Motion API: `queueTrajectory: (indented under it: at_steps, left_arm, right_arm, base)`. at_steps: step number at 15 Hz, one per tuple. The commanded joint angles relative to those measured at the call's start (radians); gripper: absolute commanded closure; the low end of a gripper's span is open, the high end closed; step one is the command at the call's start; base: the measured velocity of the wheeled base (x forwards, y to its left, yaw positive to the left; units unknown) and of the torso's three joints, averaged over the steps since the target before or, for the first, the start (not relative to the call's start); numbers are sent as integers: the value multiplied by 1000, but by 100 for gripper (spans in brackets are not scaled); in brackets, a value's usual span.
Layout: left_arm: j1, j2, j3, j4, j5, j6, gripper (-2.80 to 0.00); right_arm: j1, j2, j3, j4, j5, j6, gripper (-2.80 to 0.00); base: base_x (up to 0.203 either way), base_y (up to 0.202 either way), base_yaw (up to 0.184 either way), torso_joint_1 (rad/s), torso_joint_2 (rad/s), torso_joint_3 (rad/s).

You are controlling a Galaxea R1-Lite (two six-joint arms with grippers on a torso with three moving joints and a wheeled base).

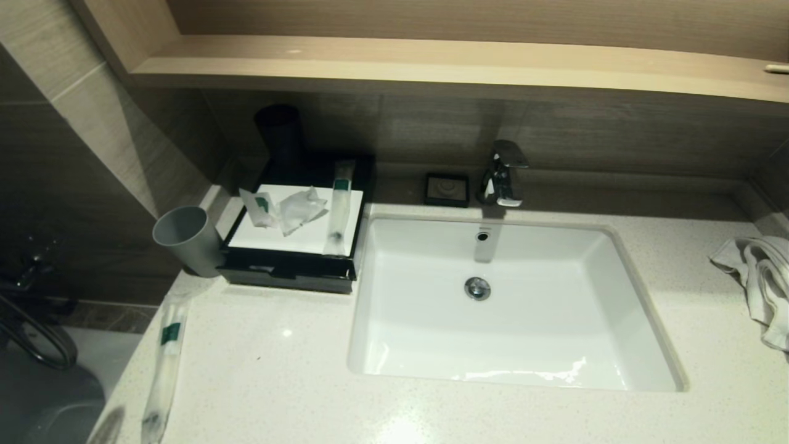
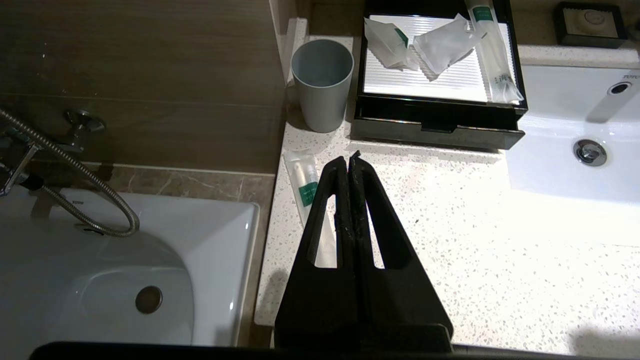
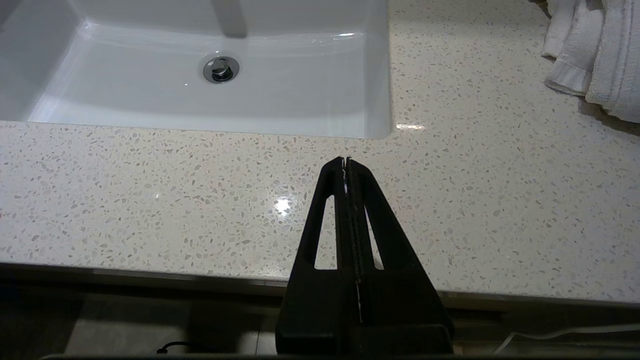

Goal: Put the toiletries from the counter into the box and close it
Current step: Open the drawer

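Left hand (image 2: 348, 159): hovering over the left end of the bench, clenched on nothing, tips pressed together — pointing toward the box and still well short of the loose packet, probably lining up for a first pick.
Right hand (image 3: 346, 161): hanging near the front edge of the bench below the basin, clenched and empty — looking parked, well apart from any toiletry.
Loose packet (image 1: 165, 364): lying flat along the left edge of the bench, green band facing up, nearest to the left hand; likely the easiest first target, though slim and flat, so calling for a low pinch.
Box (image 1: 290, 274): sitting at the back left, between the grey cup (image 1: 185, 239) and the basin (image 1: 511, 302), drawer front showing slightly pulled out in the left wrist view.
On the box top: resting on the white panel rather than inside — two white sachets (image 1: 283, 209) and a second long packet (image 1: 338, 206) lying along the panel's right side.
Towel (image 1: 758, 277): bunched at the far right, not part of the job.
Progress: seeming barely begun — nothing visibly inside the drawer, closing not yet due.
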Motion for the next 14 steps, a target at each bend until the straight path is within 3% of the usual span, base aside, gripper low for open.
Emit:
queueTrajectory:
  at_steps: [1, 4, 7, 14]
  left_arm:
    - [-1, 39, 28, -36, 0, 0, 0]
    - [-4, 56, 48, -45, -5, 2, 0]
    - [-3, 76, 48, -45, -54, 0, 0]
    - [-3, 196, 58, -53, -51, -2, 0]
  right_arm:
    - [0, 0, 0, 0, 1, 0, 0]
    - [0, 0, 0, 0, 1, 0, 0]
    - [0, 0, 0, 0, 0, 0, 0]
    - [0, 0, 0, 0, 1, 0, 0]
  base:
    - [0, 0, 0, 0, 0, 0]
    - [0, 0, 0, 0, 0, 0]
    - [0, 0, 0, 0, 0, 0]
    - [0, 0, 0, 0, 0, 0]
